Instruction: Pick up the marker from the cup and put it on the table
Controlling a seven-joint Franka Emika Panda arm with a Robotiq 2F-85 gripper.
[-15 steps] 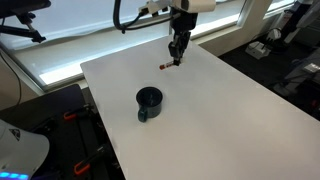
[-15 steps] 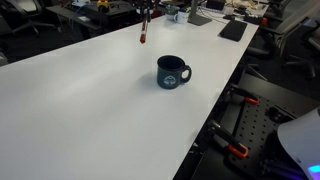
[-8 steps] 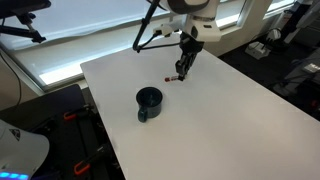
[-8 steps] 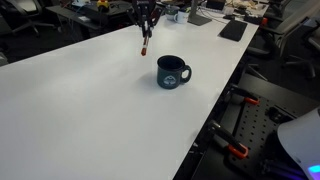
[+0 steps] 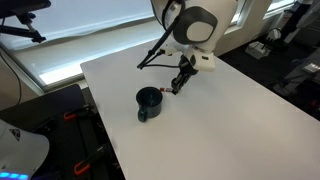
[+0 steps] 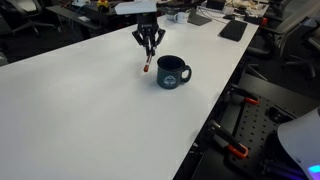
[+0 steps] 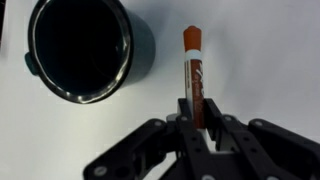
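Clamped on the marker, the gripper has come almost straight down to just beside the cup, so the marker is out, held low, not yet laid down.

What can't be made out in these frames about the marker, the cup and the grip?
- Inside of the cup: wrist view, uniformly dark, so its contents cannot be told.
- Rear end of the marker: wrist view, hidden between the fingers of the gripper.
- Print on the marker: wrist view, blurred and unreadable.
- Marker tip against the table: both exterior views, too small to tell touching from apart.
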